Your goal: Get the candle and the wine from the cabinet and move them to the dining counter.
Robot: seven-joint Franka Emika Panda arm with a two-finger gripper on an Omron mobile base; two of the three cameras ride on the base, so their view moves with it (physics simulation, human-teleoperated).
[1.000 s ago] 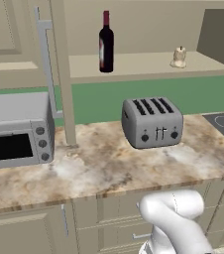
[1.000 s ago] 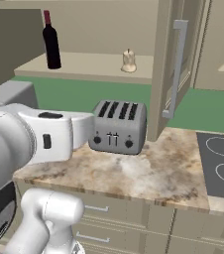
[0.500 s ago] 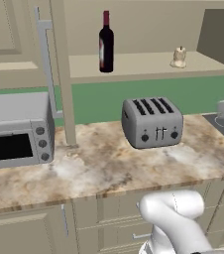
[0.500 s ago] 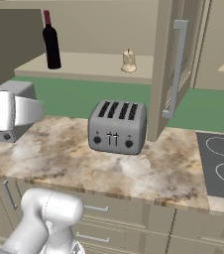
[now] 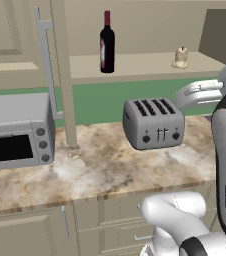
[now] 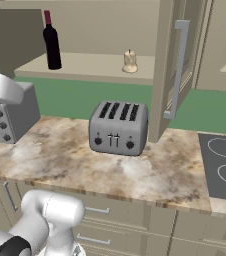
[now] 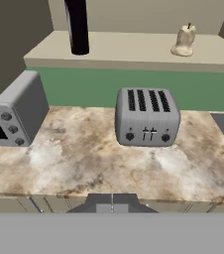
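My hand (image 7: 112, 202) is closed and empty, high up, at about shelf height. Far ahead on the cabinet (image 5: 135, 65) shelf stand the wine (image 5: 107, 44), up-left, and the candle (image 7: 184, 41), up-right. I judge the bottle heavy, slick and breakable: grip mid-body. The candle looks light: grip its base.

Even, shadowless rendered light, slightly soft low-resolution views, no glare or edge distortion.

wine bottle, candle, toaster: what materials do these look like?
Wine: dark, near-black glass by its look, with a red foil neck and a pale label. Candle: cream and lumpy, probably matte wax, though too small to be sure. Toaster: grey brushed-metal look, dark slots and knobs; could be painted plastic in this render.
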